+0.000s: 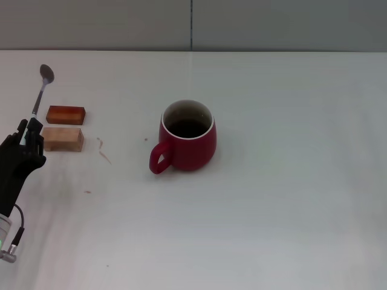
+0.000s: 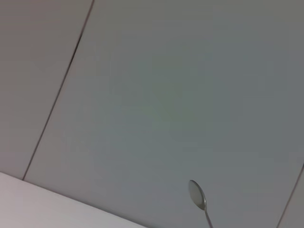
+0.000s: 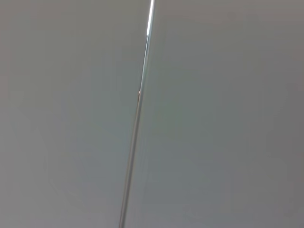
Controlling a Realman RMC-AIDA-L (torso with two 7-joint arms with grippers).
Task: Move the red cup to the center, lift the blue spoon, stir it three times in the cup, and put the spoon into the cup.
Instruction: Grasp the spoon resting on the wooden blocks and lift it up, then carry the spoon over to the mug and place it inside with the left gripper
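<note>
Nearest, the left tool [image 1: 29,130] is clamped on the blue spoon [image 1: 41,90] (bowl upward); if swung carelessly, the red cup [image 1: 187,138] could be knocked.

Black left gripper [image 1: 27,134], thin black cable, silver connector.

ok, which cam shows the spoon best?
Head view: the blue spoon shows bowl and neck, held up by the left gripper beside the wooden blocks. Left wrist catches only its bowl; right wrist shows none.
</note>
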